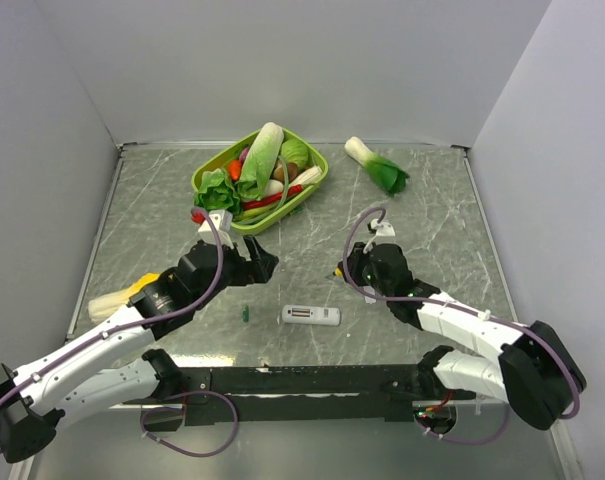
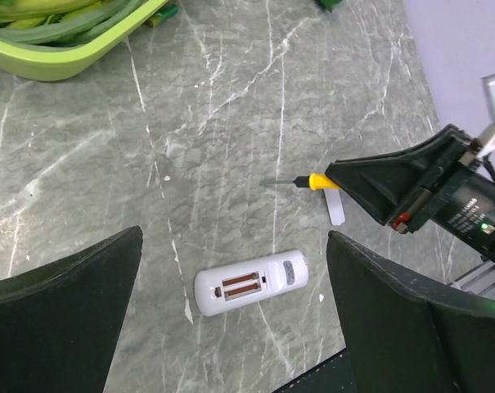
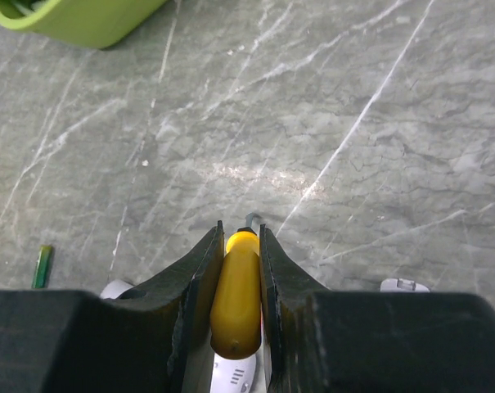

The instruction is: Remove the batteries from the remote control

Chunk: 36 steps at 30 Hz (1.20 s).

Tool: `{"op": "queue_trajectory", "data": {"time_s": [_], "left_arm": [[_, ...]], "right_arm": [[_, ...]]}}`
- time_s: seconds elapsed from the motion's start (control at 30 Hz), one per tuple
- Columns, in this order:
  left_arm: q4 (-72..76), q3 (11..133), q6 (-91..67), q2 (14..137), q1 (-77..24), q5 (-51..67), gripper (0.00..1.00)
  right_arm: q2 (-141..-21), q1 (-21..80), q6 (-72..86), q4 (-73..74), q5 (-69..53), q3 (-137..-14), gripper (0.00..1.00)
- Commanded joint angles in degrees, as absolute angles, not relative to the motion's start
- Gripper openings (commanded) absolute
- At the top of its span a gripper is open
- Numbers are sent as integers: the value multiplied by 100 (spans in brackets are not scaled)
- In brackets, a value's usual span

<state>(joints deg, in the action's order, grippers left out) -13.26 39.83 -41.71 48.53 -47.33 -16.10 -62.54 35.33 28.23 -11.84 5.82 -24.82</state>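
Note:
The white remote control (image 1: 310,316) lies flat on the table, its open recess up and showing two brown bars (image 2: 241,286). One tiny dark green battery (image 1: 244,314) lies on the table left of it; it also shows in the right wrist view (image 3: 42,266). My left gripper (image 1: 260,260) is open and empty, held high above the table, up and left of the remote. My right gripper (image 1: 342,270) is shut on the yellow-handled screwdriver (image 3: 237,295), up and right of the remote. The small white cover strip (image 2: 335,205) lies under my right gripper.
A green basket (image 1: 207,172) of toy vegetables stands at the back centre. A leek (image 1: 377,165) lies at the back right. A pale vegetable (image 1: 117,297) lies by the left arm. Grey walls enclose the table.

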Motion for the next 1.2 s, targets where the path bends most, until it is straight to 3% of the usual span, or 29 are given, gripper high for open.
{"op": "queue_trajectory", "data": {"time_s": [0.0,0.27,0.37,0.77,0.97,1.17], "left_arm": [[-1292,3964,-4298,4702,-4729,-1758,99],[-1283,3858,-4333,4685,-4729,-1881,99],[-1240,3858,-4333,4685,-4729,-1890,99],[-1222,3867,-4377,4781,-4729,-1863,99],[-1134,3902,-4430,4895,-4729,-1793,99],[-1151,3990,-4351,5010,-4729,-1767,99]], "right_arm": [[-6609,3358,3076,-1845,247,-2505,7],[-6829,3173,3392,-2347,35,-2215,7],[-6864,3155,3480,-2285,-123,-2224,12],[-6416,3138,4253,-2557,-114,-1389,49],[-6188,3146,4342,-2365,-9,-1169,58],[-5503,3147,3659,-1514,-9,-1511,59]]}}
